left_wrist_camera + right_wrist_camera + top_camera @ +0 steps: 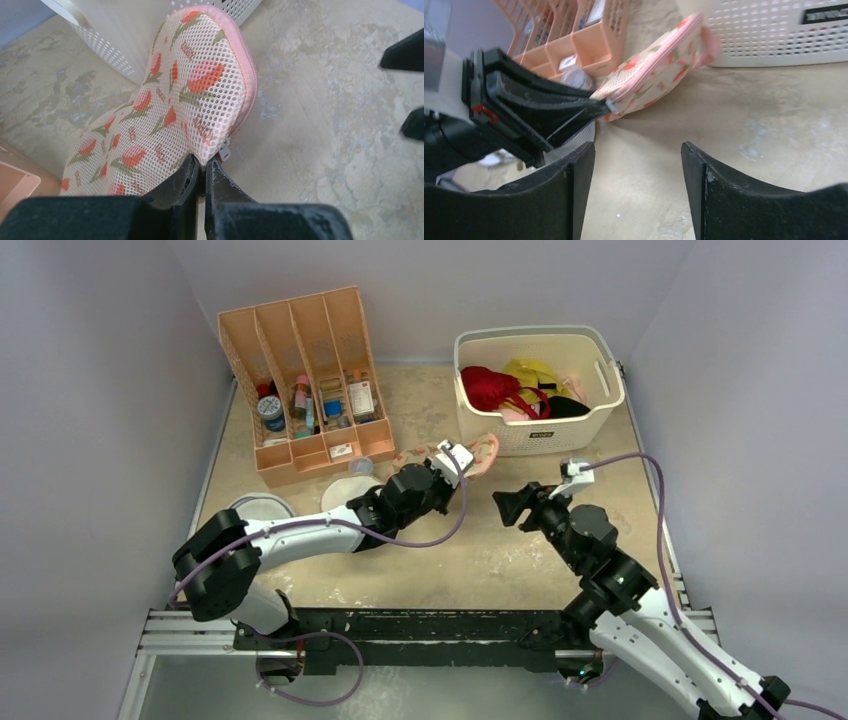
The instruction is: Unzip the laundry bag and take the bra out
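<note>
Left claw [200,169] clamps the pink zip rim of the laundry bag [170,110]: cream mesh, red-orange flower print, tilted over the tabletop [754,125]. Right claw [636,150] hangs nearby, spread apart.

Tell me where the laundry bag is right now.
The laundry bag is mid-table in the top view, just in front of the white basket and right of the peach organizer, its near edge pinched by the left pincer.

Bright, diffuse, even light, soft shadows; the right hand [636,152] looks slightly blurred up close.
</note>
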Tool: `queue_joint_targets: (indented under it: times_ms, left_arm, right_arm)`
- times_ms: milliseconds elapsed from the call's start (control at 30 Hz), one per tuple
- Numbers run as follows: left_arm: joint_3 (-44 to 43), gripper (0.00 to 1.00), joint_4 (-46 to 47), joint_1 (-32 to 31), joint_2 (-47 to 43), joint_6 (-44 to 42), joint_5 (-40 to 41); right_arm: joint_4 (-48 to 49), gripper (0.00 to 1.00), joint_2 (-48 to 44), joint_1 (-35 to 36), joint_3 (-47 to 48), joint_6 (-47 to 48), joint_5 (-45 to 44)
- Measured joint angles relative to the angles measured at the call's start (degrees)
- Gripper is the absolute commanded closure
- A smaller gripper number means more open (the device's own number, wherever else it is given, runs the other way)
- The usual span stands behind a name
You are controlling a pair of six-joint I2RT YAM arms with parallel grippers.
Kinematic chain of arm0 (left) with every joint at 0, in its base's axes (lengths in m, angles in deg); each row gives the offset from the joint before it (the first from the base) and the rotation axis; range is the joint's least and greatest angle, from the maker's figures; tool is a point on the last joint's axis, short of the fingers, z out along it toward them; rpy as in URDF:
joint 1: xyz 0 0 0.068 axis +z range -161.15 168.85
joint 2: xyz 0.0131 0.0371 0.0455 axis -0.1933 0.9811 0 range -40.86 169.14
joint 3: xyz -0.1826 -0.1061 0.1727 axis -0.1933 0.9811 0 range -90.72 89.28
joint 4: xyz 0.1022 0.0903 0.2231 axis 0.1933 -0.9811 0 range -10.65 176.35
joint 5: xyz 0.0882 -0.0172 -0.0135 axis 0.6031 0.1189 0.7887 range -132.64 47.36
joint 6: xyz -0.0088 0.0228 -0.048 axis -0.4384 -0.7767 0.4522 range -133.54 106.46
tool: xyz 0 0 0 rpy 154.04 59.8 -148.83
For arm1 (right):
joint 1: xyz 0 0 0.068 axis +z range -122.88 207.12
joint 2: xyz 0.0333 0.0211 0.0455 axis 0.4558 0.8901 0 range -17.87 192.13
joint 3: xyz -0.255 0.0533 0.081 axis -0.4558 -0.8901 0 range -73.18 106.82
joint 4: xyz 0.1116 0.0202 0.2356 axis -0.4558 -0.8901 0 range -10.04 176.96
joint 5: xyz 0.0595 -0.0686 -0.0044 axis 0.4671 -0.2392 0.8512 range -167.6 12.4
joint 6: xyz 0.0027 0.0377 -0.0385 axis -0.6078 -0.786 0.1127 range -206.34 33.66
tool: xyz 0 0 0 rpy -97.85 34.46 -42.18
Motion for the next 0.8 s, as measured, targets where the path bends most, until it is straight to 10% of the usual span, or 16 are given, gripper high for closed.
queue_joint_targets:
  times_ms: [300,800]
  left_arm:
    - [0.0,1.00,0.6,0.6,-1.7,3.7,0.2]
    - [0.0,1.00,-0.1,1.1,-3.0,4.1,0.3]
  right_arm:
    - [12.8,0.62,14.4,0.1,0.0,6.9,15.6]
    - [23.9,0.81,27.7,0.1,1.0,3.3,12.6]
